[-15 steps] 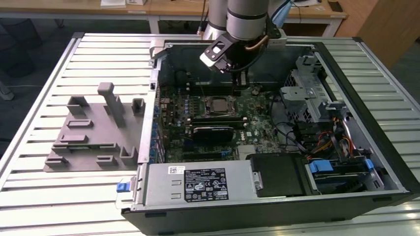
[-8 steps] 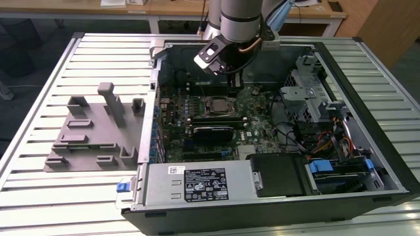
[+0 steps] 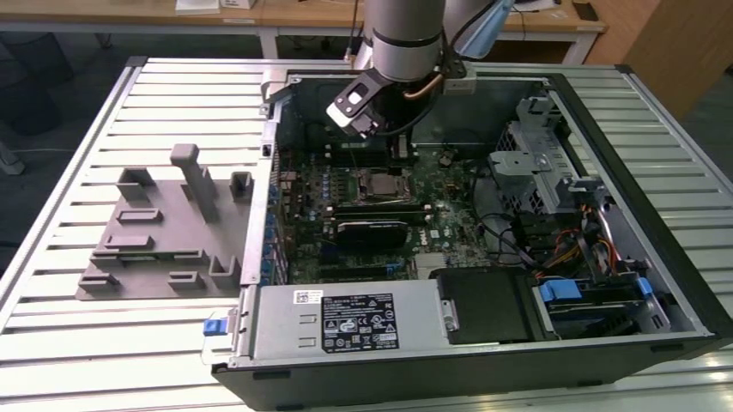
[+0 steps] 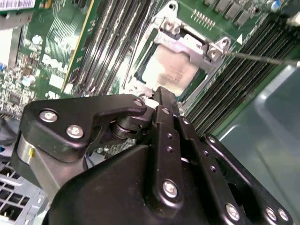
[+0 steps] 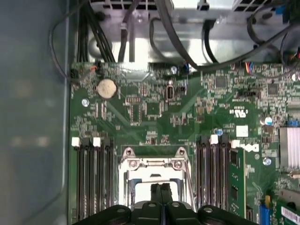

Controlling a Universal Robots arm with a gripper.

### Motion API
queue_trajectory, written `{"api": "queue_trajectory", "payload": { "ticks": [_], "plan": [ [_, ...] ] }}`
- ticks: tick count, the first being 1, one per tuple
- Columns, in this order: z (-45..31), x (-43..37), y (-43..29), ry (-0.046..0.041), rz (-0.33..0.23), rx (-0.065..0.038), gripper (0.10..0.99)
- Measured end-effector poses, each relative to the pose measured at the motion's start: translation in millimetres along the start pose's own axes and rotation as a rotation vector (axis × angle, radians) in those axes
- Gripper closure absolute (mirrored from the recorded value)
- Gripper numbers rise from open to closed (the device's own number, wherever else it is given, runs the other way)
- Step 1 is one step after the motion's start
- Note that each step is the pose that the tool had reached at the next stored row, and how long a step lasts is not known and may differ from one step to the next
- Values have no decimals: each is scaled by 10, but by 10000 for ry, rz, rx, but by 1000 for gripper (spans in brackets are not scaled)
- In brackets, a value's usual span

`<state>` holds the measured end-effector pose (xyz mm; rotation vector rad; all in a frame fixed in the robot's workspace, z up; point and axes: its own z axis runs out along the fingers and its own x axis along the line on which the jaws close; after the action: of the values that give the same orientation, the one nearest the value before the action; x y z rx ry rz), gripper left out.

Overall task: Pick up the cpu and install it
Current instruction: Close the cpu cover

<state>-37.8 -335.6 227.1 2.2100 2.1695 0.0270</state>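
Observation:
The cpu (image 4: pixel 169 72), a small square chip with a pale silver top, lies flat inside the motherboard socket (image 4: pixel 187 44), whose metal frame stands around it. My gripper (image 4: pixel 161 95) hangs just above the chip's near edge, its two black fingers pressed together with nothing between them. In the first wrist view the fingertips (image 5: pixel 157 193) sit over the socket (image 5: pixel 153 165) and hide most of its middle. In the exterior view the arm (image 3: pixel 401 51) reaches down into the open computer case over the socket (image 3: pixel 384 183).
Black RAM slots (image 5: pixel 93 178) flank the socket on both sides. Cables (image 5: pixel 140 28) run along the case wall. A grey tray (image 3: pixel 160 232) with empty holders sits on the slatted table at the exterior view's left. The drive cage (image 3: pixel 538 163) and a labelled metal box (image 3: pixel 343 322) fill the case's other sides.

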Motion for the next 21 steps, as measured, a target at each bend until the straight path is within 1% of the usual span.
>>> {"api": "queue_trajectory", "payload": {
  "ticks": [7, 9, 18, 21],
  "plan": [
    [84, -15, -97, -6, 11, 31, 980],
    [95, -16, -115, -9, 13, 36, 980],
    [96, -15, -117, -8, -29, 35, 980],
    [97, -15, -117, 15, -541, 24, 980]
  ]
}}
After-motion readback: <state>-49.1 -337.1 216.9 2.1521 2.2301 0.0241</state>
